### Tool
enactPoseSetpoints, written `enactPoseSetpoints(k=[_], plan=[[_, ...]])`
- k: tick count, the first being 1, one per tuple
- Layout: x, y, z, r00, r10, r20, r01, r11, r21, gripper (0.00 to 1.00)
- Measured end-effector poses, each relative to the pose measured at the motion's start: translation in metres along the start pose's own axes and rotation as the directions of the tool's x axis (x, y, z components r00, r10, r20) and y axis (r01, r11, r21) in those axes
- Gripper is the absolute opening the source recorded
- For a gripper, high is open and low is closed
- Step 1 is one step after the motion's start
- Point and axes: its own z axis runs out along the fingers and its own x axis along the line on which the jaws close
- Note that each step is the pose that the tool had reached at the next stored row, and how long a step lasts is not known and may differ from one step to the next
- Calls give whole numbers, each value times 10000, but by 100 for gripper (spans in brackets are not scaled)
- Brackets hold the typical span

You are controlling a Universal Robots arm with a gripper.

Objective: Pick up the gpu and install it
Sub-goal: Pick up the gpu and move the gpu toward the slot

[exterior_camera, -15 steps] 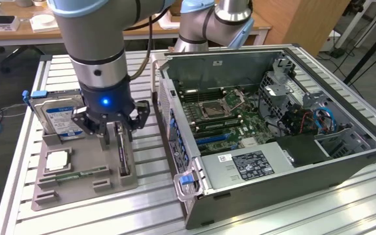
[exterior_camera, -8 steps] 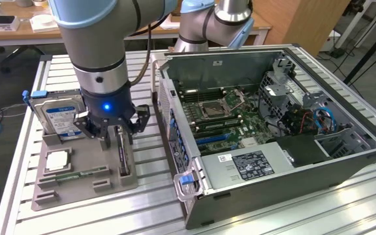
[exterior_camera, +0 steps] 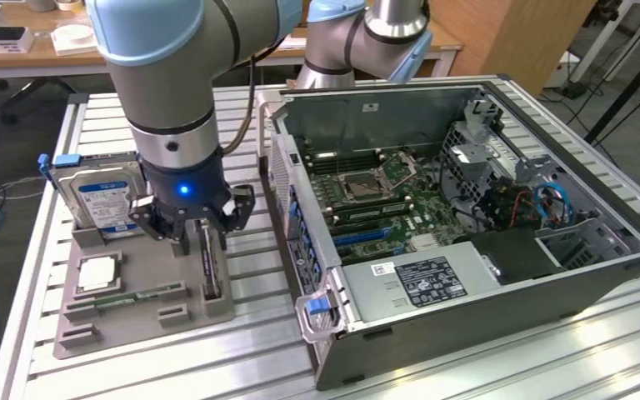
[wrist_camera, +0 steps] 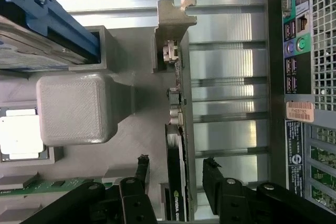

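Slatted table (exterior_camera: 520, 362): gpu (wrist_camera: 178, 171) marked NVIDIA.

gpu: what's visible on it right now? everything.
The gpu stands on edge in a slot of the grey holder tray, next to the open PC case. Thin card, black cooler block, silver metal end bracket at one end. The gripper straddles it, fingers open with a gap either side; only the tray touches it.
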Motion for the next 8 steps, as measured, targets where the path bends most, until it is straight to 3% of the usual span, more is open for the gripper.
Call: enactPoseSetpoints(k=[8], plan=[[1,0,16,10000,1,0,-1,10000,0,53]])
